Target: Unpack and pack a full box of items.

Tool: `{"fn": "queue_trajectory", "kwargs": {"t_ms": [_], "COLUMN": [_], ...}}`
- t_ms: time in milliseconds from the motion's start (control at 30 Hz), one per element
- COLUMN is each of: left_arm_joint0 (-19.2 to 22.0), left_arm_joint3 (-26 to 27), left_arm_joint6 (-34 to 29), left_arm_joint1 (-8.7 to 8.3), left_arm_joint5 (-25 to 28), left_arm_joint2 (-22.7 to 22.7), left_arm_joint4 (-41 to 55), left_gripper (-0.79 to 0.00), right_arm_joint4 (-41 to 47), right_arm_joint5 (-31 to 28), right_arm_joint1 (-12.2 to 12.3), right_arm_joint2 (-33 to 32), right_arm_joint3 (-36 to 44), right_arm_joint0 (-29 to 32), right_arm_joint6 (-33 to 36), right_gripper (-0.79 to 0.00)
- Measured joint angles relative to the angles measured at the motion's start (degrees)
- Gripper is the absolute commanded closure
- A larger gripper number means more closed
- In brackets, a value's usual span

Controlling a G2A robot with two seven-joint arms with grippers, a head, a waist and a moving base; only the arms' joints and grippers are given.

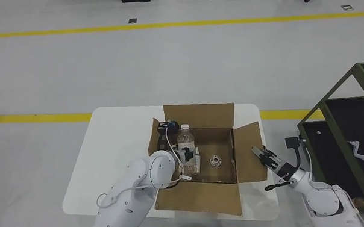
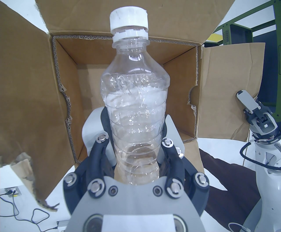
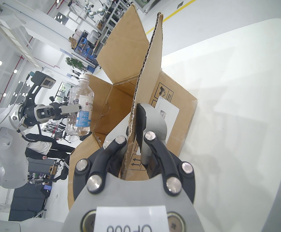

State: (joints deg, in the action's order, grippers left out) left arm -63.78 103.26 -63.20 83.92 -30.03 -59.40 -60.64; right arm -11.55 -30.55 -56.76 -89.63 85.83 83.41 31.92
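Clear plastic bottle (image 2: pixel 135 98), seemingly empty, held above box (image 1: pixel 197 201) near its left edge | left gripper (image 2: pixel 136 123) clamped on ribbed lower body | right gripper (image 3: pixel 134 124) pinching right flap (image 1: pixel 250 149) | likely light, thin-walled, slick, easily dented; squeeze gently at ribs

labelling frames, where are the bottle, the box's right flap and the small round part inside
bottle (image 2: pixel 135 105): left wrist view, clear ribbed body
right flap (image 1: pixel 250 149): top view, middle of flap
small round part (image 1: pixel 215 159): top view, its centre
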Motion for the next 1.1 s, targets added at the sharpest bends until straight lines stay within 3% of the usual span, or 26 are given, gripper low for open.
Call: {"fn": "queue_trajectory", "kwargs": {"t_ms": [400,533,867,1100], "left_arm_joint0": [-1.0,-1.0,-2.0,-4.6], "left_arm_joint3": [0.8,2.7,12.3,20.9], "left_arm_joint6": [2.0,-0.2,-9.7,-16.8], "left_arm_joint1": [-0.01,-0.28,-1.89,-3.44], "left_arm_joint5": [0.6,-0.5,1.4,6.7], "left_arm_joint2": [-0.9,-2.5,-8.7,-16.4], "left_arm_joint4": [1.8,1.3,-4.9,-10.1], "left_gripper": [0.000,0.000,0.000,0.000], "right_arm_joint4": [0.1,1.9,2.6,2.3], "right_arm_joint5": [0.3,-0.4,-0.5,-0.4], "right_arm_joint1": [0.0,0.1,0.3,0.3], "right_arm_joint2": [0.0,-0.5,-0.7,0.0], "right_arm_joint3": [0.7,0.9,0.1,-1.4], "right_arm_joint0": [0.4,0.5,-0.7,-1.7], "right_arm_joint6": [-0.6,0.8,3.1,3.1], "right_gripper": [0.000,0.000,0.000,0.000]}}
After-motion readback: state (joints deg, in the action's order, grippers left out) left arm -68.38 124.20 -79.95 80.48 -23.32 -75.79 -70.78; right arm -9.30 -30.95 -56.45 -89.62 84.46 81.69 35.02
